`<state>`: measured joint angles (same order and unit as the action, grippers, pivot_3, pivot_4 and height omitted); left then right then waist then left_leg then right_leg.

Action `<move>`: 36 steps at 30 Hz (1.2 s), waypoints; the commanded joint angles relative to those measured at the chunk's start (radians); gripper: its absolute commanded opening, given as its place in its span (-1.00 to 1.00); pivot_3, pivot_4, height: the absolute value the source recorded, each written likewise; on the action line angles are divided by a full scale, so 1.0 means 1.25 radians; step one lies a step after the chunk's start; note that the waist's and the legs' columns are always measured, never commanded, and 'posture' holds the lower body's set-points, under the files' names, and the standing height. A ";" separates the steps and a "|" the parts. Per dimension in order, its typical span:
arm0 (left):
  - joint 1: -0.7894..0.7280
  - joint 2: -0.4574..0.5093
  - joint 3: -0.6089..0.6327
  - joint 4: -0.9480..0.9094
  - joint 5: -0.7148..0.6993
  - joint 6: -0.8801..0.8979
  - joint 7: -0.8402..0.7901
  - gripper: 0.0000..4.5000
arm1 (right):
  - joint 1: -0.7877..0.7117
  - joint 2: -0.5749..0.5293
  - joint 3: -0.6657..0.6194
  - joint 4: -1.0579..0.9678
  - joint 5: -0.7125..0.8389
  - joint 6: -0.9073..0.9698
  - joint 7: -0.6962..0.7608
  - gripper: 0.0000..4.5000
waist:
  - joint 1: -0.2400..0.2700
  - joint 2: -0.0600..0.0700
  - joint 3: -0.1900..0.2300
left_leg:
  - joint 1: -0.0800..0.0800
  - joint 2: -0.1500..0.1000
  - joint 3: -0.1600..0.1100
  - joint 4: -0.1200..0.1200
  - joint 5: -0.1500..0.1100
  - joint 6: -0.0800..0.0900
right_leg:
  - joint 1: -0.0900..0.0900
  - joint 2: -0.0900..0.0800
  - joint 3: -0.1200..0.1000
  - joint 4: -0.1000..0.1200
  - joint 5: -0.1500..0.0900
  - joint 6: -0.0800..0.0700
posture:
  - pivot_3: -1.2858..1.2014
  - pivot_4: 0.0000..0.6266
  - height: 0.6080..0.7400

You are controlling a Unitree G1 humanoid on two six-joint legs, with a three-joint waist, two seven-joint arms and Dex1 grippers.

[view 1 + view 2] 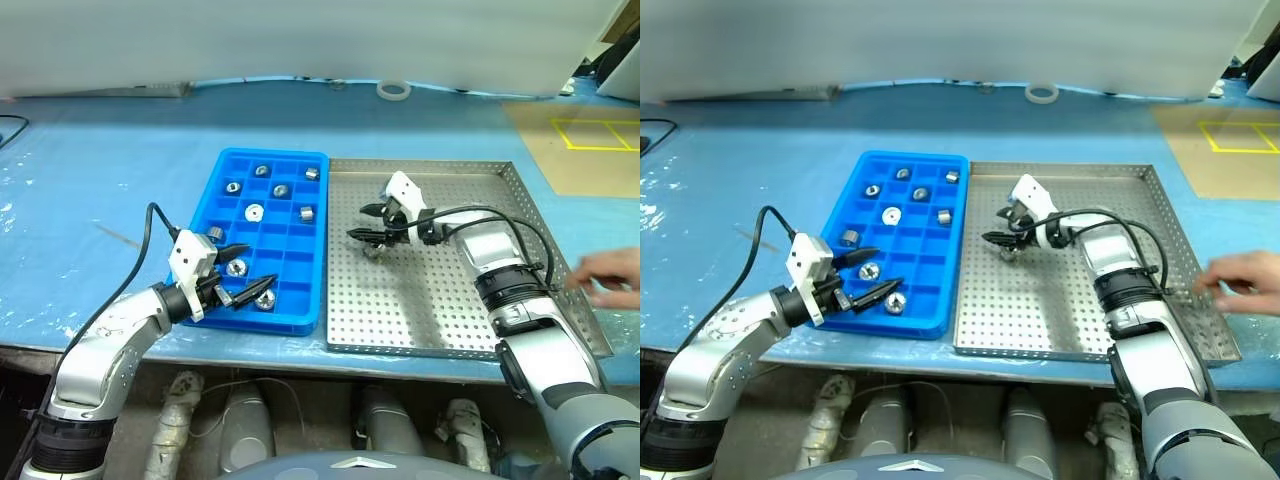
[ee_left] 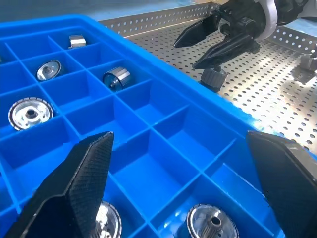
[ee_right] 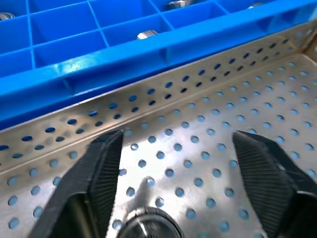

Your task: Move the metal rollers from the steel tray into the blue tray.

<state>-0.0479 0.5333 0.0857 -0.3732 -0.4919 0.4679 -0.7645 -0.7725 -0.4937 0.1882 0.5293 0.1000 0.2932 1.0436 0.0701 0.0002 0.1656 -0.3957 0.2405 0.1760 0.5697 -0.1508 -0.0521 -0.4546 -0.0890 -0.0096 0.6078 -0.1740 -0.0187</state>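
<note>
A: So, where does the nearer roller (image 1: 375, 249) in the steel tray (image 1: 470, 310) sit relative to the right gripper (image 1: 372, 222)?

B: Directly beneath it. From the head camera the roller stands on the perforated floor just under the fingertips, toward 6 o'clock from the jaws, near the tray's 9 o'clock side. It appears to stand on end, axis vertical, though that is hard to confirm.

A: Are the jaws on it?

B: No. The right jaws are spread wide and hold nothing; the roller sits low between the two fingers in the wrist view, apparently untouched.

A: And the left gripper (image 1: 248, 272)?

B: Also released and empty, hovering over the near end of the blue tray (image 1: 225, 168), above compartments that already hold rollers. Several more rollers lie in cells farther up.

A: Which arm takes it?

B: The right one, I'd judge; it is far nearer. The tray of cells lies toward 9 o'clock, touching the steel tray's rim.
</note>
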 commanded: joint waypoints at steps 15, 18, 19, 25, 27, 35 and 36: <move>-0.019 0.012 0.011 -0.016 -0.013 0.007 -0.004 1.00 | 0.039 0.030 -0.017 -0.072 0.008 0.003 -0.006 -0.28 | -0.008 0.000 0.000 | 0.001 0.000 0.000 0.000 0.000 0.000 | 0.000 0.000 0.001 0.000 0.000 0.000 | 0.07 -0.52 1.00; 0.012 0.015 0.033 -0.040 -0.016 0.008 0.013 1.00 | -0.014 0.083 -0.059 -0.083 0.078 0.026 0.010 -0.28 | -0.014 0.000 0.000 | 0.001 0.000 0.000 0.000 0.000 0.000 | -0.001 0.000 0.001 0.001 0.000 0.000 | 0.10 -0.52 1.00; 0.029 0.016 0.044 -0.054 -0.018 0.008 0.020 1.00 | -0.034 0.103 -0.067 -0.083 0.100 0.031 0.022 -0.28 | -0.015 0.000 0.000 | 0.000 0.000 0.000 0.000 0.000 0.000 | -0.002 0.001 0.001 0.001 0.000 0.000 | 0.13 -0.52 1.00; 0.144 0.010 0.110 -0.148 -0.031 0.015 0.079 1.00 | -0.109 0.186 -0.036 -0.039 0.130 0.026 0.097 -0.28 | 0.007 0.000 0.000 | 0.000 0.001 0.000 -0.003 0.000 0.000 | -0.002 0.000 -0.001 0.000 -0.001 -0.001 | 0.25 -0.52 1.00; 0.180 0.004 0.122 -0.179 -0.032 0.016 0.100 1.00 | -0.119 0.208 -0.004 -0.007 0.104 -0.002 0.115 -0.28 | 0.022 0.000 0.000 | -0.001 0.001 0.000 -0.004 0.000 -0.001 | -0.002 0.000 -0.002 -0.001 -0.001 -0.002 | 0.27 -0.52 1.00; 0.324 -0.025 0.169 -0.291 -0.043 0.012 0.175 1.00 | -0.182 0.279 0.037 0.199 0.014 -0.120 0.082 -0.28 | 0.065 0.000 0.000 | -0.003 0.001 -0.003 -0.004 0.000 -0.001 | -0.002 -0.001 -0.005 -0.001 -0.001 -0.002 | 0.37 -0.52 1.00; 0.335 -0.027 0.171 -0.299 -0.044 0.012 0.181 1.00 | -0.191 0.284 0.038 0.222 0.003 -0.135 0.070 -0.28 | 0.068 0.000 0.000 | -0.004 0.001 -0.004 -0.004 0.000 -0.001 | -0.002 -0.001 -0.006 -0.001 -0.001 -0.002 | 0.38 -0.52 1.00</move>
<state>0.3650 0.5030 0.2716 -0.6926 -0.5308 0.4915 -0.5527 -0.9706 -0.1482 0.2408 0.7954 0.1162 0.1702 1.1476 0.1555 -0.0002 0.1662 -0.4006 0.2422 0.1710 0.5645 -0.1502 -0.0535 -0.4573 -0.0898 -0.0171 0.6064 -0.1757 -0.0208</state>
